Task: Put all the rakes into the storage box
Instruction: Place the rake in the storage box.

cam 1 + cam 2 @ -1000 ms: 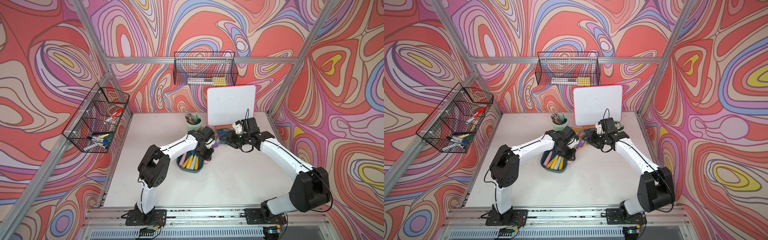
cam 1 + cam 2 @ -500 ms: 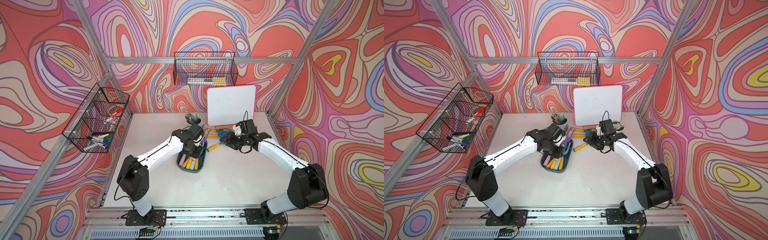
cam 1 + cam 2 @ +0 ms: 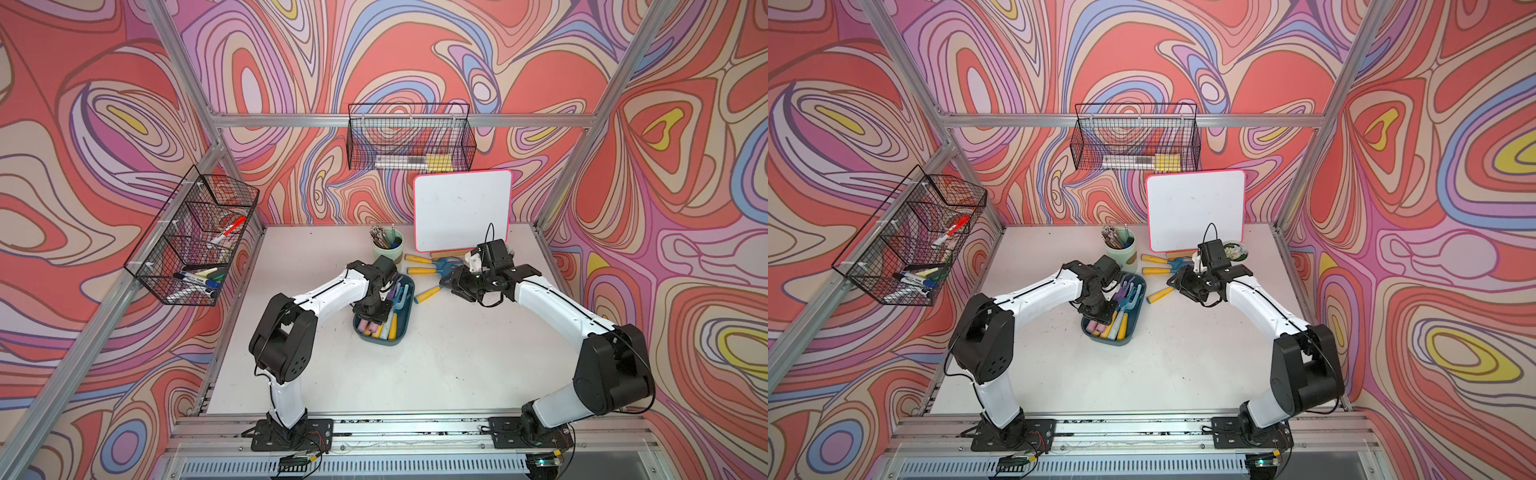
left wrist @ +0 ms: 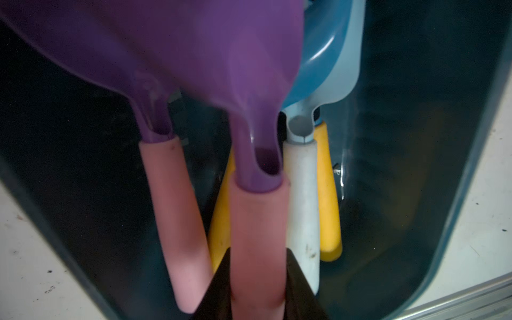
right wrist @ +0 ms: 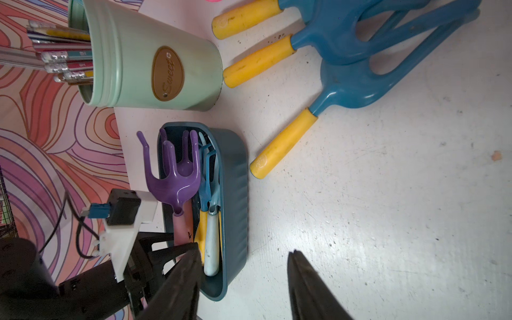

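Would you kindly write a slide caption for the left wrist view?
Left pincer clamps a pink-handled purple rake over the teal box, above other toy tools.

Top views bright, evenly lit, sharp; left wrist view dim, rake [image 4: 243, 83] blurred (very close); table [image 5: 388, 221] glare.

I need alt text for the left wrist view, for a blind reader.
The left gripper clamps the pink handle of a purple rake over the teal storage box. Inside lie another pink-handled tool, a white-handled blue tool and yellow handles.
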Controlling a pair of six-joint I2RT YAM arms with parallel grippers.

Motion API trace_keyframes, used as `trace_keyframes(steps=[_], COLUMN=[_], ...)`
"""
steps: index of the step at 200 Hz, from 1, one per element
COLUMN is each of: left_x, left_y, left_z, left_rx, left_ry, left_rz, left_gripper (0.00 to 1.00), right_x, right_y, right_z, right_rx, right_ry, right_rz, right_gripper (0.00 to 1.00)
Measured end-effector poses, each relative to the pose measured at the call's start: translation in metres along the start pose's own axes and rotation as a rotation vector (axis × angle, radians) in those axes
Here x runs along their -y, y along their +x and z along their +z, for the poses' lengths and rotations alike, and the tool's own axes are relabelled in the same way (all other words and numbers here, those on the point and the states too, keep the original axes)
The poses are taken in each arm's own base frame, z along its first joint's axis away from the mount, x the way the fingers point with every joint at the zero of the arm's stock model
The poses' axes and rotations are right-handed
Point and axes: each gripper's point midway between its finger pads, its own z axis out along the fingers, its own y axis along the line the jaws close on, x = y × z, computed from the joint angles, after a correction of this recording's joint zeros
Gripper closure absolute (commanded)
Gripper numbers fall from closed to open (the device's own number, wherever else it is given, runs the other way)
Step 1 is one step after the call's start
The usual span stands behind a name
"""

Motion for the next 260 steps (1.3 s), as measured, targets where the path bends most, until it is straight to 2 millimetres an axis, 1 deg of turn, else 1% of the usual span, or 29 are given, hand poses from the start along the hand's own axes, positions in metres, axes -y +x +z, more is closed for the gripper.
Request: trace_keyframes(steps=[19, 61, 105, 152, 190, 229, 260], left_x=[-0.002, -0.005, -0.016, -0.018, -0.023, -0.032, -0.035], left_y=[-0.002, -0.002, -0.001, -0.001, 0.005, 0.016, 0.019], left_z=[0.006, 0.004, 0.000, 0.000, -0.001, -0.014, -0.023], left_rx=[-0.006, -0.009, -0.012, -0.015, -0.036, -0.058, -0.059], left_ry=[-0.002, 0.011, 0.003, -0.002, -0.030, -0.077, -0.100], left_rz=[-0.011, -0.030, -0.057, -0.062, -0.072, -0.073, -0.072], left_gripper=[1.00, 1.00, 1.00, 1.00, 1.00, 1.00, 1.00], right_x=[0.001, 0.005, 0.007, 0.007, 0.008, 0.012, 0.016], right_y=[0.001, 0.005, 0.007, 0.007, 0.008, 0.009, 0.011], right_z=[0.000, 0.001, 0.001, 0.001, 0.001, 0.006, 0.010], right_rx=[-0.004, -0.017, -0.025, -0.027, -0.030, -0.043, -0.055], right_ry=[0.004, 0.016, 0.022, 0.024, 0.026, 0.037, 0.047], right_rz=[0.002, 0.004, 0.003, 0.000, -0.001, 0.005, 0.014], right_gripper=[0.49, 0.49, 0.49, 0.49, 0.48, 0.48, 0.48])
